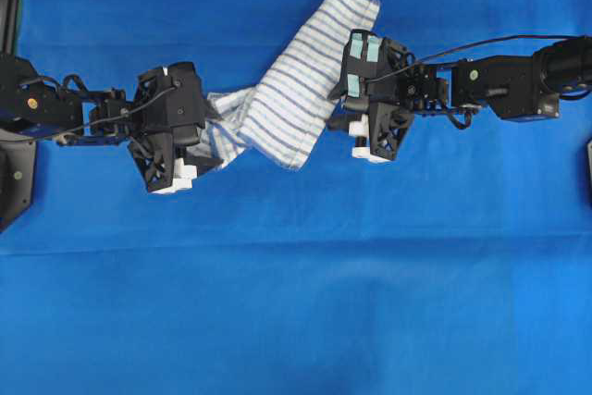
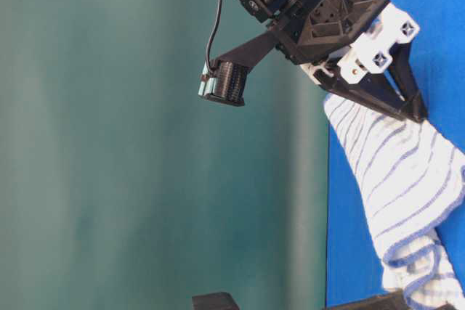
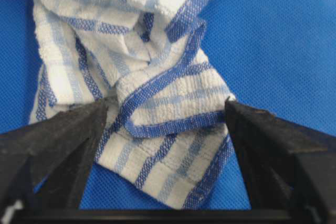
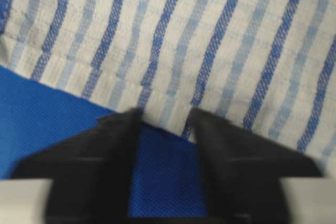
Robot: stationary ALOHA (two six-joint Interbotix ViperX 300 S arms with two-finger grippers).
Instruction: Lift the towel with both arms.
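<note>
From overhead, the towel lies crumpled on the blue sheet between my left claw and right claw, each at one end. At table level, my right claw touches the towel. My left wrist shows fingers apart, straddling a folded corner. My right wrist shows fingertips narrowly apart at the hem, not clamped.
</note>
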